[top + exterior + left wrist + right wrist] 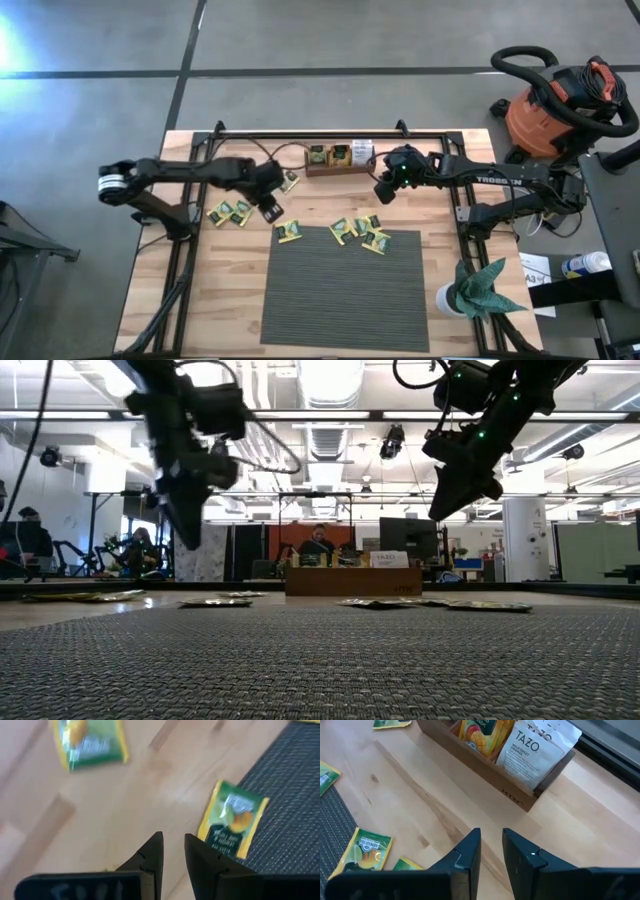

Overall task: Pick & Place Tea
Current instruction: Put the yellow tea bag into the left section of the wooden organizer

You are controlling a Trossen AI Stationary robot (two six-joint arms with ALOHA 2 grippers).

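Note:
Several yellow-green tea sachets lie flat on the wooden table: two (230,211) left of my left gripper, one (290,232) at the grey mat's far left corner, three (362,232) along the mat's far edge, and one (290,181) near the tray. The brown tray (338,158) at the far edge holds more sachets, among them a white one (535,750). My left gripper (272,208) (173,845) hovers above the table beside the corner sachet (232,817), partly open and empty. My right gripper (385,190) (491,840) hovers in front of the tray (485,762), partly open and empty.
A grey ribbed mat (345,288) covers the table's near middle. A white pot with a green plant (470,292) stands at the near right corner. A black frame rail (330,134) runs along the far edge. An orange shop vacuum (560,100) stands off the table.

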